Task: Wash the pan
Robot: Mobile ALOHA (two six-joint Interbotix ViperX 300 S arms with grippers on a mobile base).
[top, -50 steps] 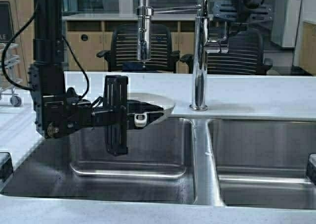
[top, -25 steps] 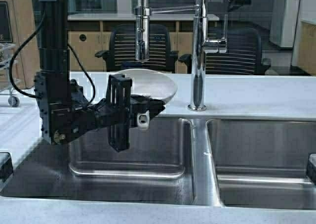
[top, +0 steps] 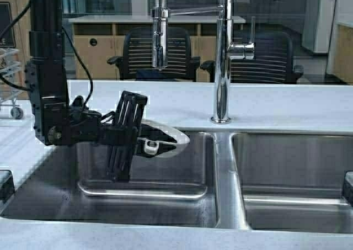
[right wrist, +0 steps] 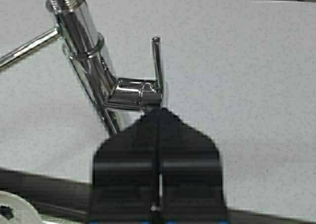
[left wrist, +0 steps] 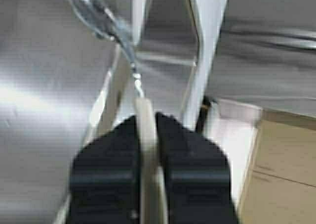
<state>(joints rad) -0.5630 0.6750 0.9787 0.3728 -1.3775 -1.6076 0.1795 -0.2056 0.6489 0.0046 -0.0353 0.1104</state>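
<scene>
Over the left sink basin (top: 165, 203), the left end effector (top: 151, 142) grips the pan (top: 171, 139), seemingly tilted.

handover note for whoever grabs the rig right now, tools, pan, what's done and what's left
Left tool: shut on the pan by its handle, holding it tilted over the left sink basin, below and a little left of the spray head.
Right tool: shut, holding nothing, drawn back from the faucet lever; out of the high view.
Done: pan picked up and brought over the basin.
Left: water can be seen pouring off the pan, so likely finish emptying it, then set it down.
</scene>
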